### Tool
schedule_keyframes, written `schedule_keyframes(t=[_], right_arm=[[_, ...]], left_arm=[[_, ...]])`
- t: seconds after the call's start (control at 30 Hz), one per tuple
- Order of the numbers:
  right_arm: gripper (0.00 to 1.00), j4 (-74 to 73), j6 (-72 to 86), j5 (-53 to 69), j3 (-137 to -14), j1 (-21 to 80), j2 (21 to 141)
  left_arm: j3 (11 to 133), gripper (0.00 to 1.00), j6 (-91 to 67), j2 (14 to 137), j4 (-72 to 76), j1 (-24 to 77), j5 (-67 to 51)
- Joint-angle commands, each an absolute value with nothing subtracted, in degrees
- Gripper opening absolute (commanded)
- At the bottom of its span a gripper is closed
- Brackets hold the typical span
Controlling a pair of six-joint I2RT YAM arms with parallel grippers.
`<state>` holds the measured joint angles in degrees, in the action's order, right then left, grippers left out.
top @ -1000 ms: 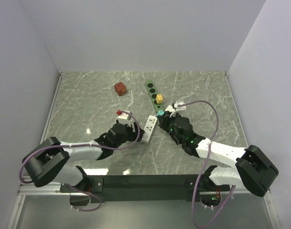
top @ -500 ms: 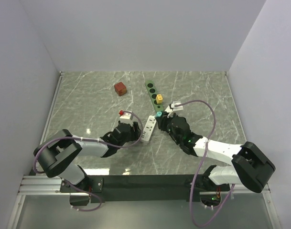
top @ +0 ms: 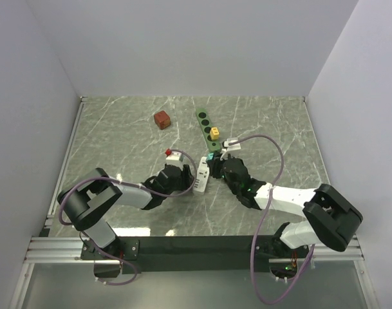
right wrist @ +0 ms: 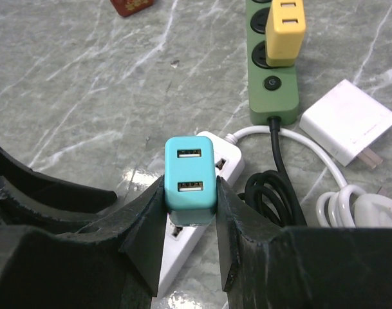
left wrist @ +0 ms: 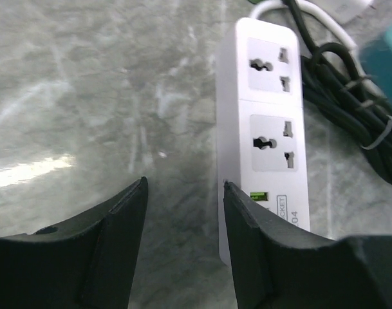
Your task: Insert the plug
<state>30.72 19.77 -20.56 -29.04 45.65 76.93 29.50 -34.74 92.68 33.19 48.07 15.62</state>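
Left gripper (left wrist: 184,193) open, jaws straddling bare table (left wrist: 86,96), right finger just beside the white power strip (left wrist: 270,129) edge. Right gripper (right wrist: 190,192) clamped on teal plug (right wrist: 190,168), over that strip. Green strip (right wrist: 271,90) with yellow plug (right wrist: 284,26) at teal plug's 1 o'clock, white adapter (right wrist: 349,129) at 2.

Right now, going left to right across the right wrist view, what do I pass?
red-brown block → teal USB charger → yellow charger → white adapter
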Motion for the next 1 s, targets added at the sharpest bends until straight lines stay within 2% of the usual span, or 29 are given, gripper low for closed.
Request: schedule_keyframes(t=[0.0, 0.27, 0.97], right_arm=[[0.00, 32.70, 21.18, -25.21, -31.29, 46.93, 77.96], [0.00, 33.22, 22.85, -30.67, -29.45, 47.99, 78.57], [0.00, 38.84, 20.74, -34.01, -31.47, 48.08, 87.80]], left_arm=[[29.27, 0.56, -37.09, 94.30, 33.75, 49.65, 10.11], [30.50, 0.54, -37.97, 95.36, 34.01, 54.49, 8.35], [30.41, 0.53, -37.09, 95.36, 34.28, 54.93, 8.09]])
